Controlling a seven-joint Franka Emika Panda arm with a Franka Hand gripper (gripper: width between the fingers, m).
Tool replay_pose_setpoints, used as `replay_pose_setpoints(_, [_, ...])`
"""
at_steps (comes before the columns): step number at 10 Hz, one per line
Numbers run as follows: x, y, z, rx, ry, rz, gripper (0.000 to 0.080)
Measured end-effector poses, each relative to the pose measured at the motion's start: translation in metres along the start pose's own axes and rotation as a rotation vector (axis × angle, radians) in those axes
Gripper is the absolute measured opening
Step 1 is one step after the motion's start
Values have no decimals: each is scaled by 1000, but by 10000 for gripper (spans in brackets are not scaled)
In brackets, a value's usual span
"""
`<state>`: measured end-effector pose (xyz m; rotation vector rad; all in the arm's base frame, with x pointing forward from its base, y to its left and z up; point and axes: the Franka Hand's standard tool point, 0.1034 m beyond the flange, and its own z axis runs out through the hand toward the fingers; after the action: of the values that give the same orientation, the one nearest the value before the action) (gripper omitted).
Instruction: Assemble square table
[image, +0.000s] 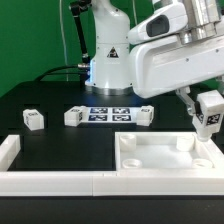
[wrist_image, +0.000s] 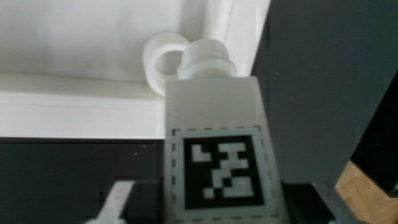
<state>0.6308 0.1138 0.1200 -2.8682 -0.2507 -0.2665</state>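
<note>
The square table's white slab (image: 160, 152) lies at the front on the exterior view's right, with round sockets in its corners. My gripper (image: 204, 103) is shut on a white tagged block leg (image: 209, 113) and holds it upright above the slab's far right corner. In the wrist view the leg (wrist_image: 221, 120) runs out from between my fingers (wrist_image: 121, 200). Its narrow end sits right beside a round corner socket (wrist_image: 162, 55) of the slab (wrist_image: 71, 70). Whether it touches the socket I cannot tell. Three more legs (image: 34, 119) (image: 73, 116) (image: 143, 116) lie on the black table.
The marker board (image: 110, 113) lies flat mid-table between two of the loose legs. A long white U-shaped rail (image: 50, 181) runs along the front edge and turns up at the exterior view's left (image: 9, 149) and right. The robot base (image: 108, 60) stands behind.
</note>
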Motion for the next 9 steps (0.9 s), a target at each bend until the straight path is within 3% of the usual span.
replay_pose_setpoints(1, [2, 1, -1, -11, 24, -5, 290])
replay_pose_setpoints(2, [1, 11, -4, -71, 141, -24, 290])
replay_pose_setpoints(3, [-10, 18, -2, -99, 181, -35, 290])
replay_pose_setpoints(4, [-8, 30, -2, -129, 249, -43, 290])
replay_pose_setpoints(5, [-9, 39, 0, -128, 260, -71, 290])
replay_pose_setpoints(6, [-11, 39, -2, -98, 238, -54, 290])
replay_pose_setpoints(9, [-10, 38, -1, -98, 250, -43, 290])
